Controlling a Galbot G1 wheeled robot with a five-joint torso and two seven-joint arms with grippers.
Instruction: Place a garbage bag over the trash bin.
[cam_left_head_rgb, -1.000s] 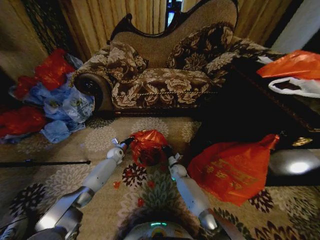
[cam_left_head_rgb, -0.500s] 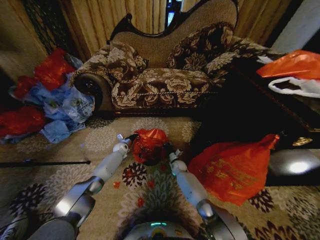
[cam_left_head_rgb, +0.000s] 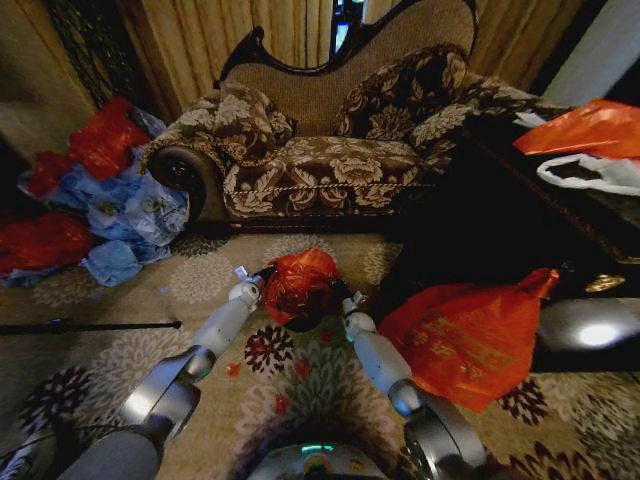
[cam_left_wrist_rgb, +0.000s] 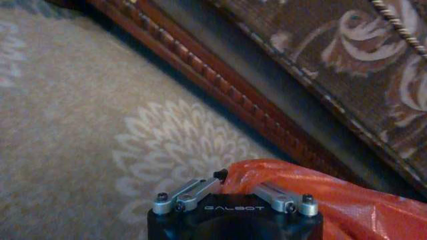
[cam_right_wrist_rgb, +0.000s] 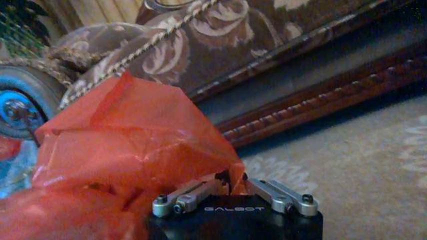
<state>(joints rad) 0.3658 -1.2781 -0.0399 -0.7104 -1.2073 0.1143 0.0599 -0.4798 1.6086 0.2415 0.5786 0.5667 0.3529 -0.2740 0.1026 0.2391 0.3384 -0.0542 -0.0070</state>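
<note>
While left gripper & right gripper each pinch the garbage bag, it's mid-sheathing; next, prob. pull film down over trash bin.

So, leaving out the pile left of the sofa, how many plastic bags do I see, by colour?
Red-orange: 3 (the garbage bag, pinched by the left gripper and the right gripper; the bundle on the carpet; an orange bag on the table)
White: 1, the white bag beside it
Total: 4
</note>
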